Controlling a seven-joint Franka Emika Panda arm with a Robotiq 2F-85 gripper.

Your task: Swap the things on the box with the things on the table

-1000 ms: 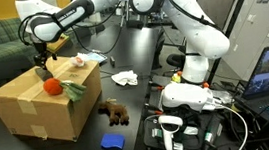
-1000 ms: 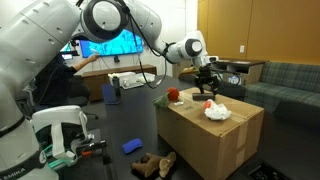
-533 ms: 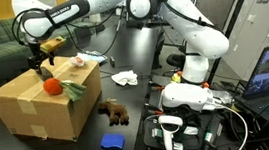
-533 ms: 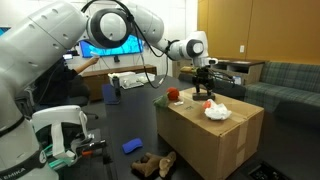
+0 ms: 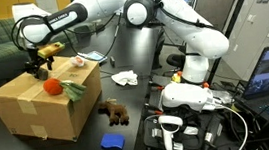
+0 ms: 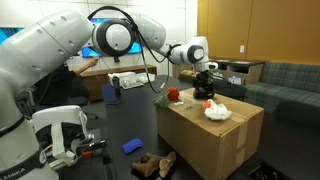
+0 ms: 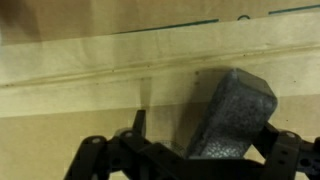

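The box (image 5: 32, 108) stands on the black bench (image 5: 127, 101). On its top lie a red round thing (image 5: 50, 87), a green thing (image 5: 73, 89) and a pale thing (image 5: 78, 62). The gripper (image 5: 39, 67) hangs over the box's far corner with its jaws spread wide, holding nothing. In the wrist view a grey block (image 7: 235, 110) lies on the cardboard below it. 3 things lie on the bench near the box: a brown toy (image 5: 114, 112), a blue pad (image 5: 111, 141) and a white cloth (image 5: 125, 78).

In an exterior view the white arm (image 5: 92, 7) arches from centre right across the top to the upper left, where the gripper (image 5: 39, 67) points down; its jaws seem spread wide, fingers (image 7: 98, 160) apart.
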